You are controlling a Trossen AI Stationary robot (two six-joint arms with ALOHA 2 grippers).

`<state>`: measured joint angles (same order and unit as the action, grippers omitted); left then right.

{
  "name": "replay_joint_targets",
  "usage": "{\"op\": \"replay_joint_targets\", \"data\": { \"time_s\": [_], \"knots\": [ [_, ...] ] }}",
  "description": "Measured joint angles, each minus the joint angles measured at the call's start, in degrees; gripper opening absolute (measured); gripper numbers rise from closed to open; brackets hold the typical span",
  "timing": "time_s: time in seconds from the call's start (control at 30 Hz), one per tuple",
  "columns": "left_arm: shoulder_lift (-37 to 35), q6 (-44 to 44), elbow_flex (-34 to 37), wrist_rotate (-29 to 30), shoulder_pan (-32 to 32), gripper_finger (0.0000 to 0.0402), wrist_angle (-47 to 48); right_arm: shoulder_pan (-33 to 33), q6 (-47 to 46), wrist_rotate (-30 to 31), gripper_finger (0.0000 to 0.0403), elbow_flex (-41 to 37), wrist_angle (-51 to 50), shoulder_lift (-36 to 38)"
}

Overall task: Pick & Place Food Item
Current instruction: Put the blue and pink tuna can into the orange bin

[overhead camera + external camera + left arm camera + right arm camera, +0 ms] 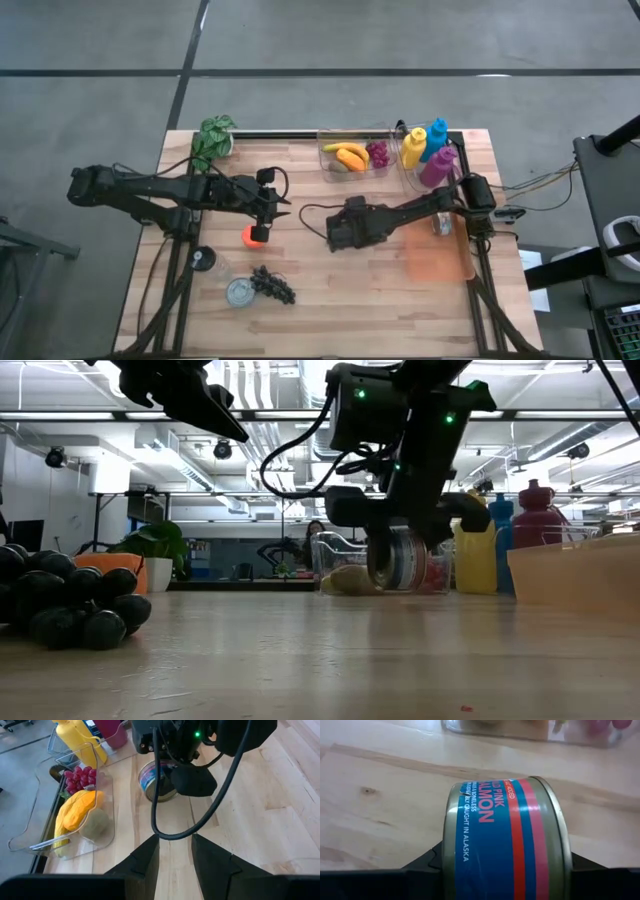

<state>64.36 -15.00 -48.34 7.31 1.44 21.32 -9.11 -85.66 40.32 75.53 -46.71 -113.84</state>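
The right gripper [395, 560] has the salmon can [507, 840] clamped (barely off the table), so placing it remains.

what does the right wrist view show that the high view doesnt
Only the right wrist view: the salmon can lying on its side between the right gripper's fingers, its blue and red label readable.

Only the high view: the left gripper above an orange item, dark grapes, a plant and coloured bottles.

Both: the wooden table and the clear fruit container.
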Motion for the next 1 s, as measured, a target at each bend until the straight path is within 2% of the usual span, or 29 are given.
{"op": "replay_joint_targets", "data": {
  "time_s": [0.27, 0.53, 1.0],
  "knots": [
    [0.0, 0.0, 0.0, 0.0, 0.0, 0.0118, 0.0, -1.2, 3.7, 1.2, 0.0170, -0.5, -0.8, 0.9],
    [0.0, 0.0, 0.0, 0.0, 0.0, 0.0118, 0.0, -4.3, 3.6, 7.2, 0.0169, -0.9, -3.5, 2.8],
    [0.0, 0.0, 0.0, 0.0, 0.0, 0.0118, 0.0, -9.9, -10.0, 14.1, 0.0169, -1.3, -19.8, 7.7]
  ]
}}
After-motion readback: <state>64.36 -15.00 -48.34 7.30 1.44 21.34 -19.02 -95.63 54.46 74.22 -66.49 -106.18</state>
